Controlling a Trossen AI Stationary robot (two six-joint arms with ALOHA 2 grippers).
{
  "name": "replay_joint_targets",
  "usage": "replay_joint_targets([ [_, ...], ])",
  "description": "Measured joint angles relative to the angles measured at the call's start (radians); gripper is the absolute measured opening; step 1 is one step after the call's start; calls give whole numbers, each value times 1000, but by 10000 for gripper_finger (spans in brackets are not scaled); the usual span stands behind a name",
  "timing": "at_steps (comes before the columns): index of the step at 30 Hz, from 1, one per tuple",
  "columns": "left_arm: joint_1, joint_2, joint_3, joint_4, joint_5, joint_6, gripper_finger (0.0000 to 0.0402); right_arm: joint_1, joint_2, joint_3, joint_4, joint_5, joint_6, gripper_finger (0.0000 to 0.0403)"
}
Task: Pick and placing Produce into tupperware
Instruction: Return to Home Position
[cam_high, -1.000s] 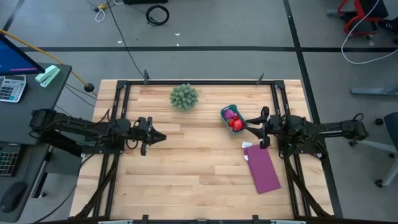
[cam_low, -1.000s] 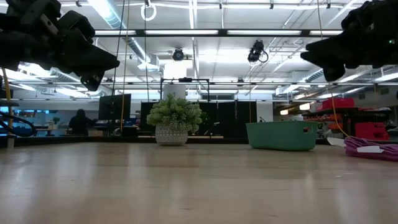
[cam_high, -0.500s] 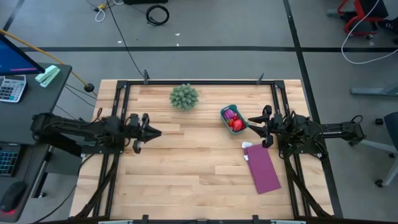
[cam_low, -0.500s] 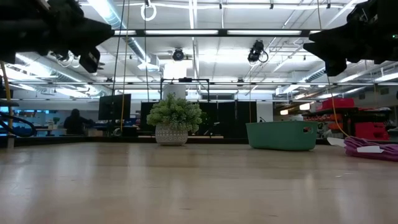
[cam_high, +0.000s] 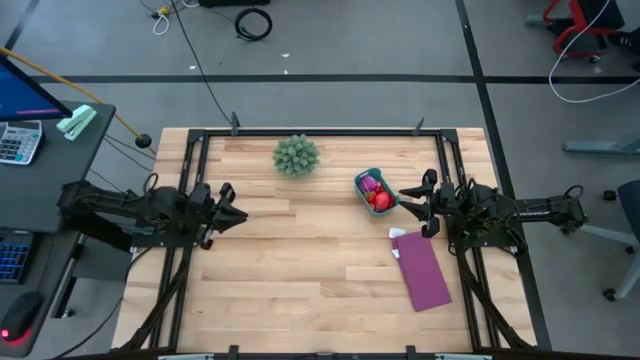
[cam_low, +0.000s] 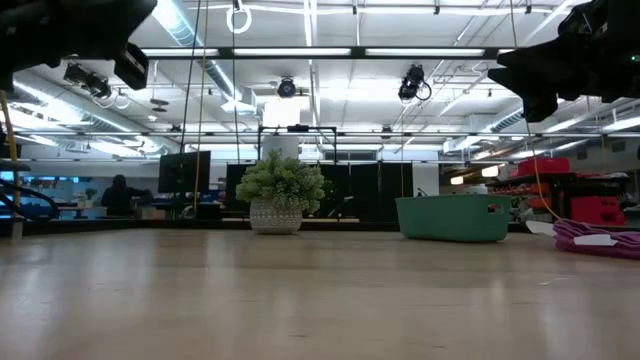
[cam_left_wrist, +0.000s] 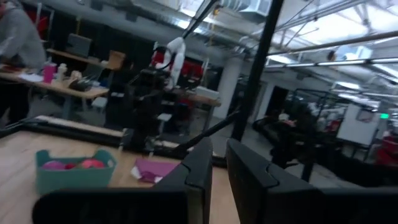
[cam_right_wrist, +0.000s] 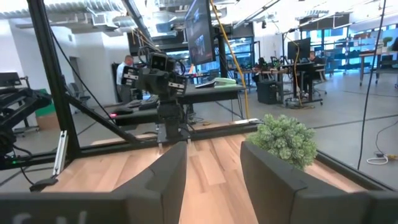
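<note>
The teal tupperware (cam_high: 360, 181) stands on its bottom at the table's right side. Produce lies inside it: a purple-pink piece (cam_high: 371, 184) and a red piece (cam_high: 380, 200). The left wrist view also shows the tupperware (cam_left_wrist: 73, 179) with the produce (cam_left_wrist: 92, 163) in it. My right gripper (cam_high: 404, 211) hovers open just right of the tupperware, above the table, with nothing between its fingers. My left gripper (cam_high: 236, 213) is at the table's left side, high above the wood, shut and empty, far from the tupperware.
A spiky green ball in a pot (cam_high: 296, 155) stands at the table's far middle. A flat purple sheet (cam_high: 422, 272) lies near the right edge, below my right gripper. Bare wood lies between the two arms. A dark frame (cam_high: 320, 133) borders the table.
My left gripper has drawn back toward the table's left edge and risen, its fingers tipping upward; in the low view it has gone almost out of the top left corner. It carries nothing. The tupperware and produce have stayed put.
</note>
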Motion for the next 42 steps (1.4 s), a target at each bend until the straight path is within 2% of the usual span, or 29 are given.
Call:
replay_joint_targets([
  [5,-22,-45,-62,36,-1,0,52,0,0,0,0,0,0,160],
  [10,-27,-79,-63,-171,0,0,61,0,-1,0,0,0,0,160],
  [13,-37,-79,-63,-216,0,0,64,0,-1,0,0,0,0,160],
  [24,-40,-79,-63,-226,0,0,51,0,-1,0,0,0,0,160],
  [35,-40,-77,-64,-227,0,1,63,0,-1,0,0,0,0,160],
  [42,-40,-77,-64,-227,0,0,56,0,-1,0,0,0,0,160],
])
